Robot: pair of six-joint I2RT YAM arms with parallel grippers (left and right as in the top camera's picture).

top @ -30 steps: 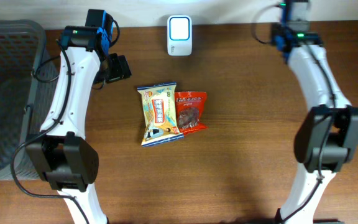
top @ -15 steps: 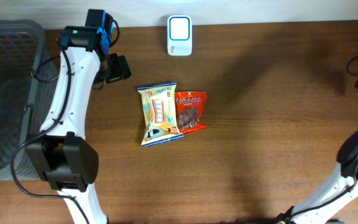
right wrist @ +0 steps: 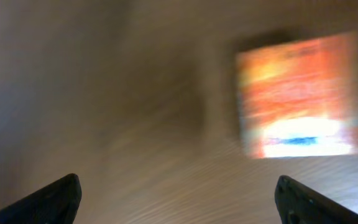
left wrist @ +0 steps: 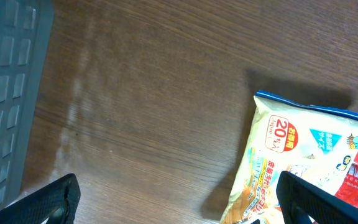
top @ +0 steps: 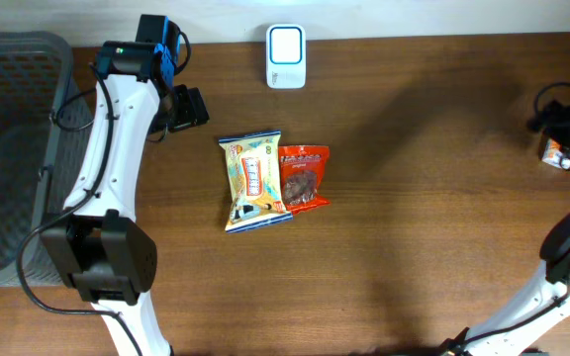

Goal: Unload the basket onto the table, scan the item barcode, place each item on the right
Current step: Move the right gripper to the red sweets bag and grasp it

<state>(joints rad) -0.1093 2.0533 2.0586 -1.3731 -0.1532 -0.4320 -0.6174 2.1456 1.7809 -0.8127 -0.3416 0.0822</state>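
Both pairs of jaws stand apart; the right gripper (right wrist: 178,190), shut a second ago, has swung outward and opened; a blurred orange flat packet (right wrist: 298,93) lies ahead-right of its jaws, seemingly released, perhaps already scanned; the left gripper (left wrist: 178,193) hovers, a yellow printed snack bag (left wrist: 303,162) ahead-right of its jaws.

So the right hand (right wrist: 179,202) swung from the back of the desk (top: 414,198) out to the far right edge, jaws popped wide, above a small orange packet (right wrist: 298,93).

Matt wood-grain table (top: 414,218), glossy snack packet (top: 252,181), plastic basket (top: 13,69)
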